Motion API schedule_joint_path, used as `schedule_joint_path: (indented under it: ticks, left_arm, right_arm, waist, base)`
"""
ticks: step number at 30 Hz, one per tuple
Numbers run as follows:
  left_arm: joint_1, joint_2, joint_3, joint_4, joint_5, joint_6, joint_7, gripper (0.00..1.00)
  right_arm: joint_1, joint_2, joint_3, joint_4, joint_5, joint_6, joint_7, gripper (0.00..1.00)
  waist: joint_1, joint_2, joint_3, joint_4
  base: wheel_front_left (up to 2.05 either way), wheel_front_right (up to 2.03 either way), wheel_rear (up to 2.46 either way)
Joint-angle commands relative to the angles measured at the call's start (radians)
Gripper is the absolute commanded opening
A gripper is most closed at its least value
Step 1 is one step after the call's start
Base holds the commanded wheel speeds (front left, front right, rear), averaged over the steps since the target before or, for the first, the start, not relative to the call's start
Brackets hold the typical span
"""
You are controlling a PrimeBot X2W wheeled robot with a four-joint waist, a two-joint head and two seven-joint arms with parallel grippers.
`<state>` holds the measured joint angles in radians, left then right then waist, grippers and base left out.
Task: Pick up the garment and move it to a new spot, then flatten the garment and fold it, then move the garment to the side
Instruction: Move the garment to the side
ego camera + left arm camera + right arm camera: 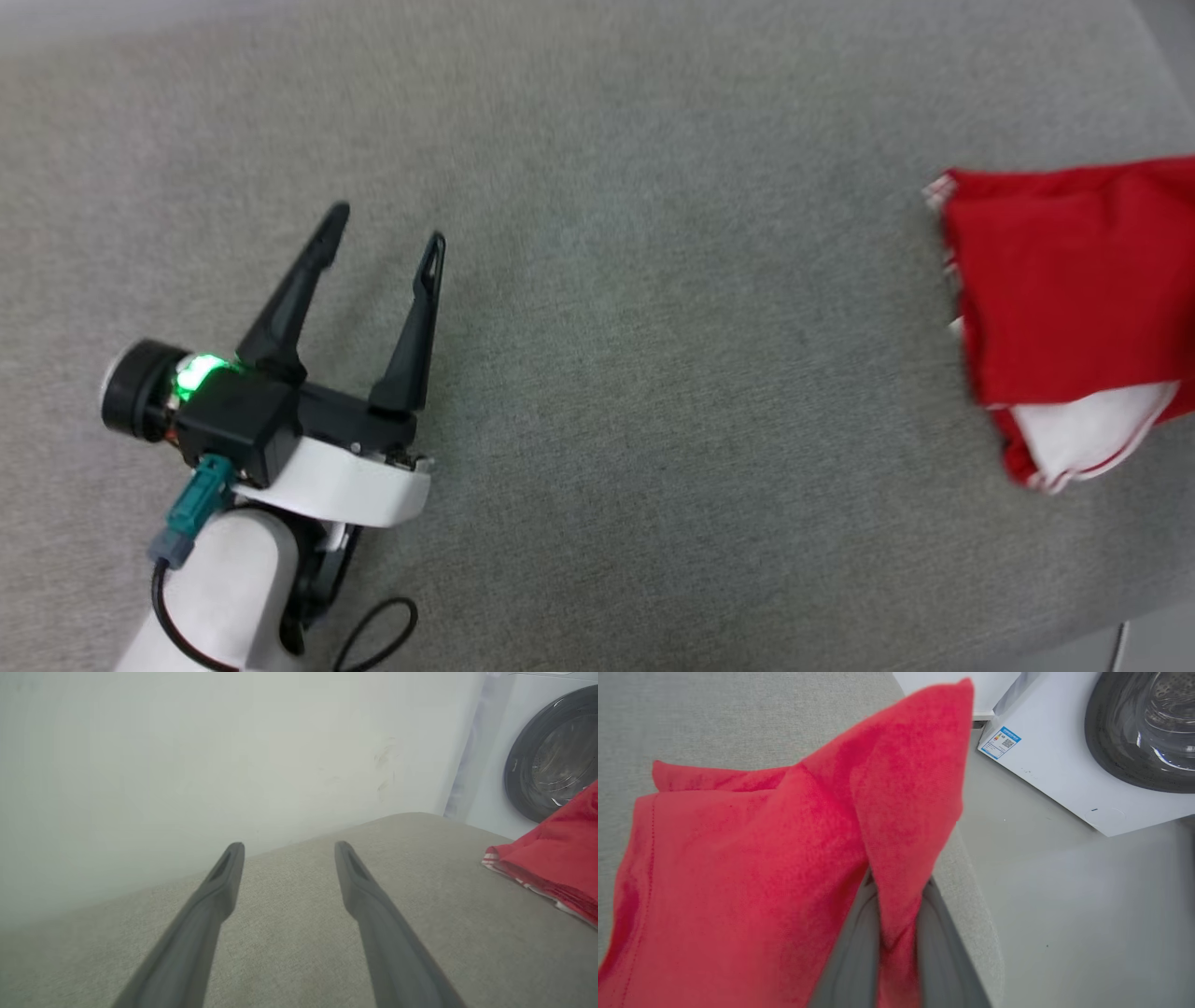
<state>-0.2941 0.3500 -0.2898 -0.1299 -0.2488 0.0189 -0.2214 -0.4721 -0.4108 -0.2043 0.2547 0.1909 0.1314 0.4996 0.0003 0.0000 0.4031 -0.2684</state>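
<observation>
The garment (1064, 280) lay folded at the right edge of the grey fabric-covered desk (653, 373), running off the head view's right side, so its full length and long axis could not be told. Its striped, trimmed edge faced left, toward the middle of the desk, and a white sleeve (1088, 429) showed at its near end, under the red layer.

In the right wrist view the red cloth (738, 882) spread over the desk edge, and one corner stood lifted, pointing up that view toward the washer (1064, 774) on the floor (1064, 914). The washer carried a small blue-and-white sticker (1000, 743) with a square code. Its writing was too small to read.

The right hand (896, 896) was nearly closed, its two fingers (850, 961) pinching a fold of the garment between them just below the lifted corner.

The left hand (387, 227) was spread wide and held nothing. It sat over bare desk at the lower left of the head view, well apart from the garment, fingers pointing up and slightly right. In its own wrist view the hand (289, 847) aimed at a pale wall (187, 765), with the garment (560, 858) off to the right.
</observation>
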Motion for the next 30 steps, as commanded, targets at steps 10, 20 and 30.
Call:
schedule_joint_path:
  ticks: [10,20,30]
  left_arm:
    - [-0.114,0.055,0.001,-0.095,0.018,-0.031,0.038,1.00]
    - [-0.127,0.056,-0.004,-0.086,0.010,-0.029,0.025,1.00]
    - [-0.086,0.026,-0.018,-0.027,-0.010,-0.018,-0.002,1.00]
  right_arm:
    - [-0.205,-0.060,-0.209,0.203,-0.194,-0.001,-0.143,0.00]
    - [-0.277,-0.041,-0.353,0.394,-0.325,-0.001,-0.264,0.20]
    - [-0.298,-0.065,-0.394,0.516,-0.395,-0.001,-0.435,1.00]
  waist:
    - [-0.0003,0.0000,0.239,0.062]
    - [-0.0003,0.0000,0.259,0.098]
    - [-0.0003,0.0000,0.163,0.114]
  base:
    - [0.00,0.00,0.00]
    - [0.00,0.00,0.00]
    - [0.00,0.00,0.00]
